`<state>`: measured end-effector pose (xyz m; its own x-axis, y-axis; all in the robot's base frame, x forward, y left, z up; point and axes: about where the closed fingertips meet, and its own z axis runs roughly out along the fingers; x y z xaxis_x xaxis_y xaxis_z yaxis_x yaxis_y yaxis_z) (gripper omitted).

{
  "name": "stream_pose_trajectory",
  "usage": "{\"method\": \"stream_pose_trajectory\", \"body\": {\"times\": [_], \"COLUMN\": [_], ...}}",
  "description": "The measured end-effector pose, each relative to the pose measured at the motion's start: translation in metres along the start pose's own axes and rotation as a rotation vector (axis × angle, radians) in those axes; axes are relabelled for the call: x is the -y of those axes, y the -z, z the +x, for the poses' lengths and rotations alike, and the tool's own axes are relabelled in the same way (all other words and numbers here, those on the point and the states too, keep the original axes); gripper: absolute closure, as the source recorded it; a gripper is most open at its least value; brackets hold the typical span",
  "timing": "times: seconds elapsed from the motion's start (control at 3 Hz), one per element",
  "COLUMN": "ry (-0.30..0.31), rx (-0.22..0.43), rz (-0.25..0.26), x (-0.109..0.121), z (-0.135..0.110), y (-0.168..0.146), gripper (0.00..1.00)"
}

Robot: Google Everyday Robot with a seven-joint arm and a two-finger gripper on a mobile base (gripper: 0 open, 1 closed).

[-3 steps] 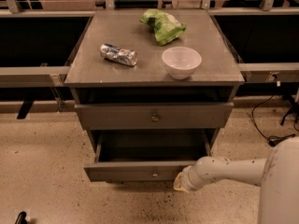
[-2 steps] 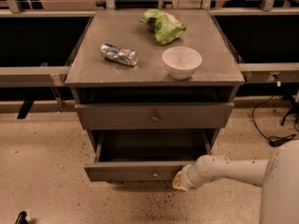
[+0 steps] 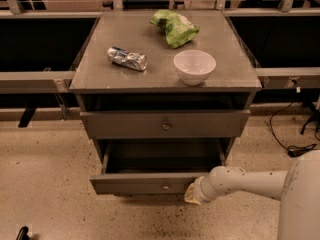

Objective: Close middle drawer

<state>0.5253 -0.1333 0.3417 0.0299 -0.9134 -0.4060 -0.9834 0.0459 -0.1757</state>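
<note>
The middle drawer [image 3: 145, 183] stands pulled out of the grey cabinet, its flat front and small round knob facing me and its dark inside showing nothing. The drawer above it [image 3: 165, 124] sits flush in the cabinet. My gripper [image 3: 192, 194] is at the end of the white arm coming in from the lower right. It rests low against the right end of the middle drawer's front, near the floor.
On the cabinet top [image 3: 100, 74] lie a crushed can [image 3: 127, 58], a white bowl [image 3: 194, 66] and a green chip bag [image 3: 174, 26]. Dark counters flank the cabinet on both sides. Cables [image 3: 295, 146] trail on the speckled floor at the right.
The gripper has crept slightly left along the drawer front. The drawer looks as far out as before.
</note>
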Motion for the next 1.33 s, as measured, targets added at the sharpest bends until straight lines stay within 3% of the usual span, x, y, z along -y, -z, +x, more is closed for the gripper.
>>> {"method": "stream_pose_trajectory", "body": {"times": [0.33, 0.67, 1.0, 1.33], "ry": [0.0, 0.0, 0.0, 0.0], "rx": [0.0, 0.0, 0.0, 0.0], "rz": [0.0, 0.0, 0.0, 0.0], "x": [0.0, -0.0001, -0.0001, -0.0048], "z": [0.0, 0.0, 0.0, -0.0017], "y": [0.0, -0.0001, -0.0001, 0.0001], "gripper": [0.2, 0.0, 0.0, 0.19]}}
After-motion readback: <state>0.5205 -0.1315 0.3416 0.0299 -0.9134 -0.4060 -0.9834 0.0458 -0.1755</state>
